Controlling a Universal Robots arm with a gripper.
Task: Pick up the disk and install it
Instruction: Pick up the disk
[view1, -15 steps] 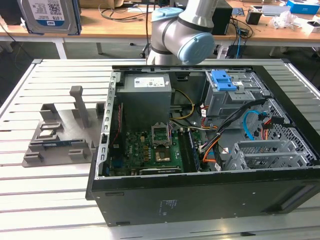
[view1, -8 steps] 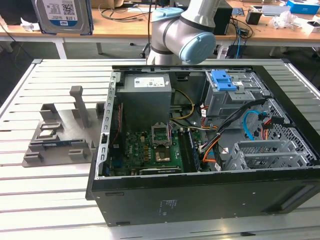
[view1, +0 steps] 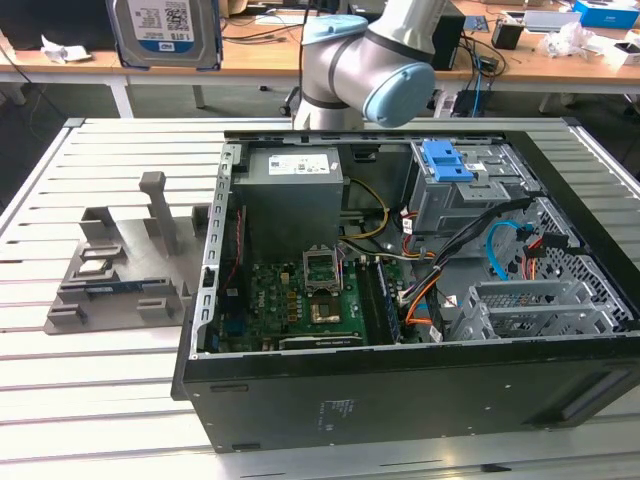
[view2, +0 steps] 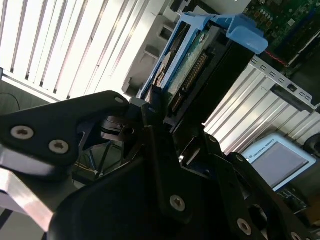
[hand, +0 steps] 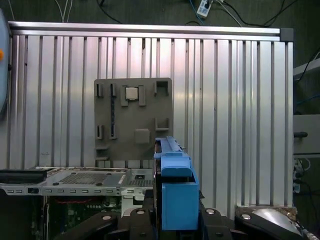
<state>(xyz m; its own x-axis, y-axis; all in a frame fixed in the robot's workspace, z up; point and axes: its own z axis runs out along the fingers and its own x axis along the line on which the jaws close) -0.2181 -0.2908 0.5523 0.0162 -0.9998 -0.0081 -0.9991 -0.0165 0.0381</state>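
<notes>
The disk is a silver drive with a white-and-blue label and a blue frame. It hangs high above the table toward the exterior view's left, up and left of the open computer case. In the second wrist view my gripper is shut on the disk, with black fingers pressing its sides. The first wrist view shows the disk edge-on, with its blue frame sticking out from the gripper, high over the slatted table.
A grey fixture plate with an upright post lies left of the case in the exterior view. Inside the case are a grey power supply box, the motherboard, cables and a drive bay with a bare blue bracket.
</notes>
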